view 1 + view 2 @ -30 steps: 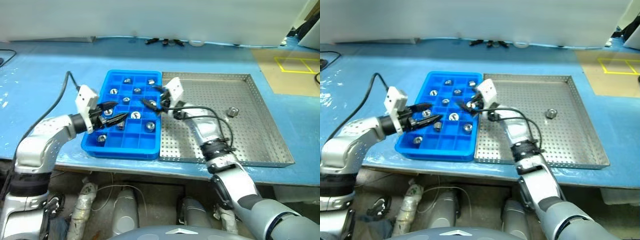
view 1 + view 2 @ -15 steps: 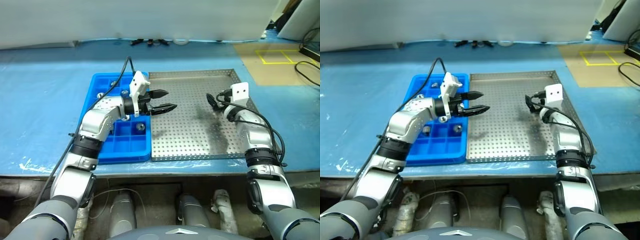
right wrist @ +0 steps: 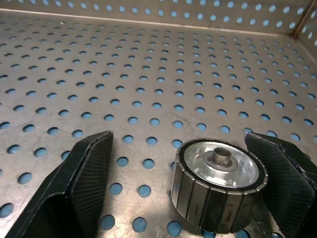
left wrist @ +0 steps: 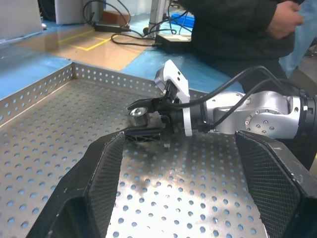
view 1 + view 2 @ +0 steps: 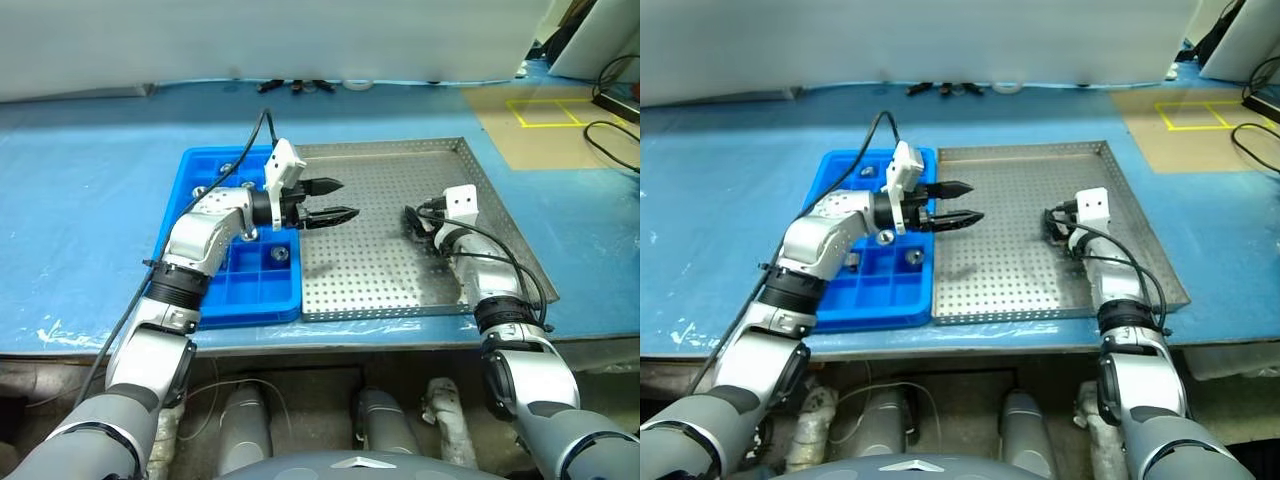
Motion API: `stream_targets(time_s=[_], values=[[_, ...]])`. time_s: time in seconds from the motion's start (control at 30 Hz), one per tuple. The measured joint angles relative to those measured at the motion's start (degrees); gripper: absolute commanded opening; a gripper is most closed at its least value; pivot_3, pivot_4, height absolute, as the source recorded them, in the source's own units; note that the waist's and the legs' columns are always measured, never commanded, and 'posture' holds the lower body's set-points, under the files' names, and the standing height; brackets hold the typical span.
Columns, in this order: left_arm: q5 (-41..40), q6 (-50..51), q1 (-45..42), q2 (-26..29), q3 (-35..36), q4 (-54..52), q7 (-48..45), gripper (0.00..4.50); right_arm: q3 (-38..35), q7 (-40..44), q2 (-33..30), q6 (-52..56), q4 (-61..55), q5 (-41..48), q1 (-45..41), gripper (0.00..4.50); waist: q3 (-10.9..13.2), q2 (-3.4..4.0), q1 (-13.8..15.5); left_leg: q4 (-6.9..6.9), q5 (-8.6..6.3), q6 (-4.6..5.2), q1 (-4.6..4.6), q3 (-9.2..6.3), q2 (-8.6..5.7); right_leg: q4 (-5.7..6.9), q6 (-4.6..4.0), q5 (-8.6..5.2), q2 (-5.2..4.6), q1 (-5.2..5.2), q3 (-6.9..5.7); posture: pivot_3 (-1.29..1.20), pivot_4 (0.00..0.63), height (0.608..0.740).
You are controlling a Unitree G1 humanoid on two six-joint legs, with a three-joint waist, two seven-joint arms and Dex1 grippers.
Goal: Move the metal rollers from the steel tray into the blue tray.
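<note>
While level, right tool (image 3: 178,168) straddling roller (image 3: 218,183)

A bright blue plastic tray (image 5: 225,300) with a square-compartment grid sits beside a silver steel tray (image 5: 385,270) dotted with rows of round holes (blue shows through them). A shiny silver-grey ribbed metal roller (image 3: 218,183) lies on the steel. The tabletop (image 5: 80,200) is blue.

Blue table (image 5: 90,210), yellow floor tape (image 5: 545,112), a person's dark sleeve (image 4: 237,25).
</note>
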Motion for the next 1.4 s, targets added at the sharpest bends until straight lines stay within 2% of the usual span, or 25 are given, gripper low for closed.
stream_targets(time_s=[0.07, 0.3, 0.5, 0.63, 0.83, 1.0, 1.17, 1.4], values=[[0.0, 0.4, 0.5, 0.3, 0.0, -0.7, 0.0, 3.75, -1.2, -0.5, 0.0, -0.3, 1.5, 0.8, -0.5, 3.97, 0.0, 0.0, 0.2, 0.0, -0.01, 0.01, 0.0, 0.0, 0.0, -0.02, 0.0, 0.0, -0.01, 0.03, 0.0, -0.18, 0.15, 0.74], [0.0, 1.2, 2.0, 2.3, 0.5, -2.0, 0.0, 3.75, -2.2, 1.0, 0.0, -0.2, 1.2, 2.5, 0.0, 1.67, 0.0, 0.0, 0.1, 0.0, -0.01, 0.0, 0.03, 0.0, 0.02, -0.01, 0.0, 0.0, 0.0, 0.04, -0.01, -0.19, 0.15, 0.74], [0.0, 1.2, 3.0, 4.3, 1.4, -2.2, 0.0, 3.75, -1.4, 3.9, 0.4, 1.6, -3.7, 2.9, 1.1, 1.68, 0.0, 0.01, 0.1, -0.05, -0.01, 0.0, 0.02, 0.0, 0.02, -0.08, 0.0, 0.0, 0.0, 0.03, -0.02, -0.17, 0.15, 0.74], [-1.0, 1.7, 6.0, 7.1, 3.5, -5.2, -0.6, 3.75, 1.4, 9.6, 0.7, 5.9, -14.4, 4.1, 3.3, 1.68, 0.0, 0.02, -0.1, -0.15, 0.0, -0.01, 0.01, 0.0, 0.09, -0.13, 0.0, 0.0, 0.02, -0.03, -0.03, -0.14, 0.15, 0.74], [-3.6, 4.4, 12.2, 13.3, 8.1, -11.9, -0.5, 3.75, 9.3, 24.2, 1.0, 20.9, -37.7, 12.4, 6.5, 1.68, 0.0, 0.06, 0.5, -0.3, 0.02, -0.07, 0.05, -0.01, 0.16, -0.16, -0.03, -0.02, 0.04, -0.07, -0.09, -0.03, 0.15, 0.74], [-6.1, 8.1, 19.6, 17.3, 13.6, -19.2, 2.3, 3.75, 17.2, 32.7, 0.9, 31.6, -49.7, 18.1, 6.7, 1.68, 0.0, 0.07, 2.4, -0.4, 0.04, -0.13, 0.06, -0.02, 0.16, -0.19, -0.03, -0.04, 0.01, -0.08, -0.08, 0.07, 0.15, 0.74], [-8.7, 11.8, 32.9, 22.1, 20.0, -27.4, 4.2, 3.75, 22.3, 38.0, 1.4, 36.5, -52.4, 20.4, 6.7, 1.68, 0.0, 0.06, 3.7, -0.63, 0.09, -0.22, 0.05, -0.05, 0.13, -0.23, 0.01, -0.08, -0.01, -0.16, -0.08, 0.14, 0.15, 0.74], [-12.0, 14.3, 41.3, 24.2, 25.8, -34.1, 6.5, 3.75, 26.4, 38.9, 7.5, 36.8, -48.6, 20.3, 5.1, 1.68, 0.1, 0.02, 5.6, -0.79, 0.18, -0.38, 0.07, -0.19, 0.13, -0.16, 0.01, -0.11, -0.01, -0.18, -0.03, 0.18, 0.15, 0.74]])
